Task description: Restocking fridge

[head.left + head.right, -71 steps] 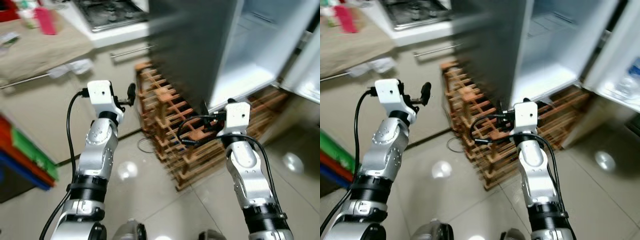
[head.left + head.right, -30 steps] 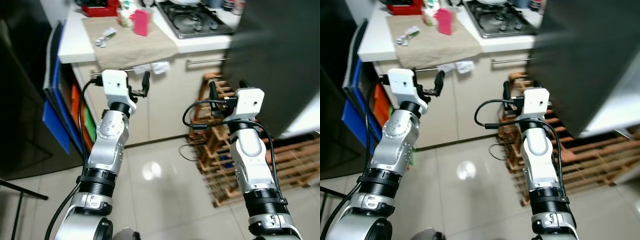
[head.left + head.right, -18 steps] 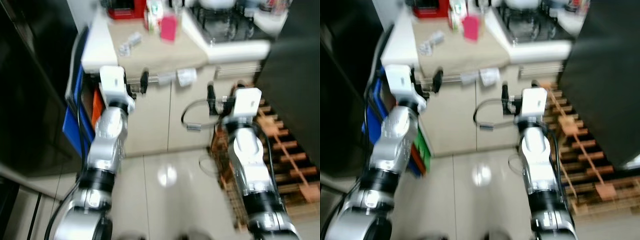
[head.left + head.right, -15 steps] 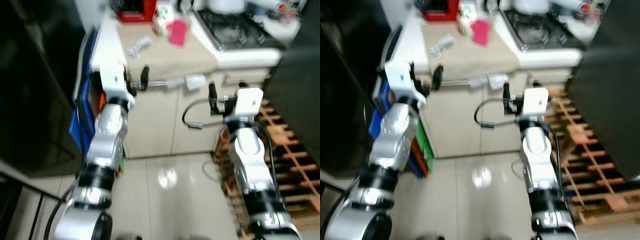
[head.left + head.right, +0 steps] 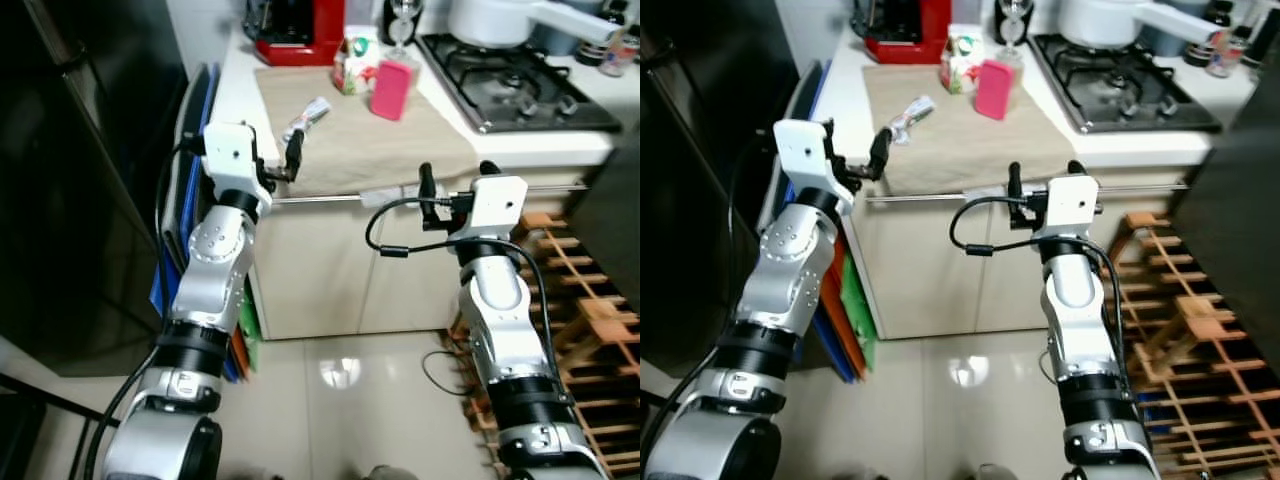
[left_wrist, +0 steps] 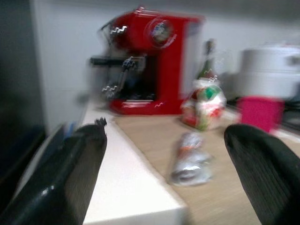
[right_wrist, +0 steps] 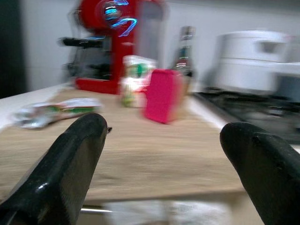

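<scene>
A kitchen counter (image 5: 235, 95) with a beige mat (image 5: 360, 135) stands in front of me. On the mat are a pink container (image 5: 390, 88), a small green-and-red carton (image 5: 350, 72) and a silver foil packet (image 5: 305, 113). Both arms are raised before the counter's front edge. My left gripper (image 6: 165, 131) is open and holds nothing, and the foil packet (image 6: 190, 157) lies ahead of it. My right gripper (image 7: 161, 126) is open and holds nothing, facing the pink container (image 7: 161, 96). The fridge's dark side (image 5: 1240, 200) stands at the right edge.
A red coffee machine (image 5: 295, 25) stands at the back of the counter, and a gas hob (image 5: 520, 85) with a white pot (image 5: 490, 15) to its right. A wooden bottle rack (image 5: 590, 340) stands low on the right. Blue boards (image 5: 185, 200) and a dark tall panel (image 5: 80, 180) are on the left.
The whole view has swung from the open fridge and bottle rack to the counter, so the camera has turned. Both arms keep the same raised pose with open fingers.
</scene>
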